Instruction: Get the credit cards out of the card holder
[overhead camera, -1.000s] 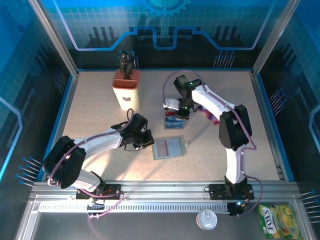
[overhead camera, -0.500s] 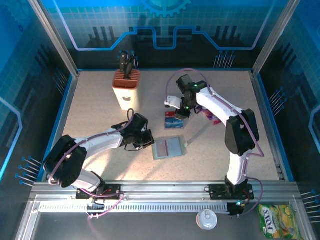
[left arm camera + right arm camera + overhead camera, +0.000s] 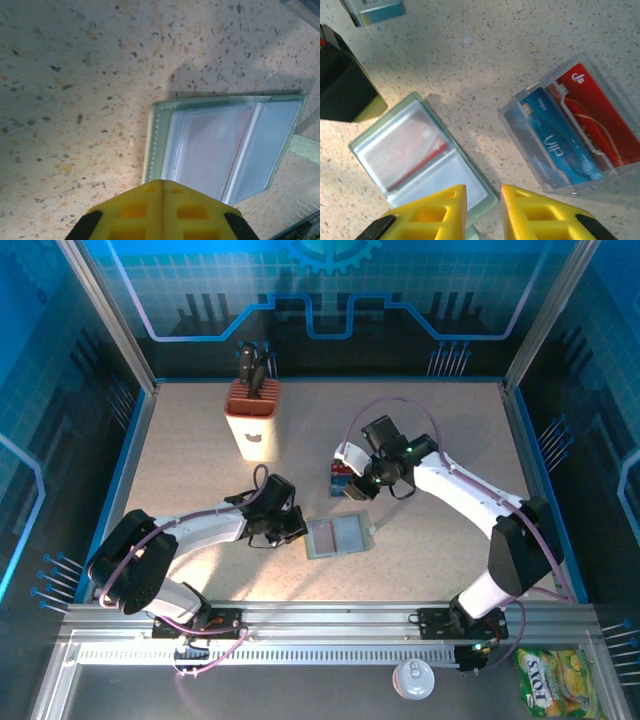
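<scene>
The table (image 3: pixel 190 470) is seen with a knife block (image 3: pixel 252 425) at its back left. Near the middle the holder (image 3: pixel 338 536) is laid open and flat, its two panels side by side with the pockets up. Just beyond it a clear case (image 3: pixel 517 112) is set, apart from the holder. A blue card (image 3: pixel 560 142) and a red card (image 3: pixel 592 112) are held in the case.

The left gripper (image 3: pixel 162 189) is placed at the holder's left edge with its fingers pressed together. Whether the edge is touched cannot be told. The right gripper (image 3: pixel 484 197) is held near the holder's far edge, beside the case. Its fingers are parted a little and nothing is between them.

One card (image 3: pixel 415 152), pale with a red band, is seen through the clear film of one pocket. The other pocket looks empty.

The card is judged light, thin, stiff and slick. The film over it is probably soft and may cling. The holder is light enough to be dragged along, so its edge would need to be pinned. The card is best taken by the edge at the pocket's mouth, which cannot be made out here.

"logo" and "VIP" can be read on the blue card, and a white mark is seen on the red one. The print on the pocketed card is too faint to read.
</scene>
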Available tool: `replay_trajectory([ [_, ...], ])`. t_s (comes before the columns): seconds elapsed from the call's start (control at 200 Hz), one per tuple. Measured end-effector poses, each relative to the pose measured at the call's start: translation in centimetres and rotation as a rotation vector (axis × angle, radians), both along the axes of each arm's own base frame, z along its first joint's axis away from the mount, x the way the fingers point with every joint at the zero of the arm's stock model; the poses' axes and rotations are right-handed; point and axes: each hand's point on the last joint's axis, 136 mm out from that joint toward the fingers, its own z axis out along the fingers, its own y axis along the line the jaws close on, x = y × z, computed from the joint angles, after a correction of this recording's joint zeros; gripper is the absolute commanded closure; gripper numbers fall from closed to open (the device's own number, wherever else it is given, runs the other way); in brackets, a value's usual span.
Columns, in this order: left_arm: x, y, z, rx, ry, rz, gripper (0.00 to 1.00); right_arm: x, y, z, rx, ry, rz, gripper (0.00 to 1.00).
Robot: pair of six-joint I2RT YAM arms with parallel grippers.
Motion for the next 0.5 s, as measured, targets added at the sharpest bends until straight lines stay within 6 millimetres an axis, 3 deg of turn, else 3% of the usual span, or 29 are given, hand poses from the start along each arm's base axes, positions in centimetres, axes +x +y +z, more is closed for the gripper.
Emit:
replay_trajectory([
  [0.15, -0.4, -0.8, -0.3, -0.007, 0.007, -0.014, 1.00, -1.6, 0.0, -1.0, 0.021, 0.040, -0.045, 0.73],
  [0.5, -3.2, -1.7, -1.6, 0.013, 0.056, -0.043, 1.00, -3.0, 0.0, -2.3, 0.027, 0.095, -0.097, 0.71],
])
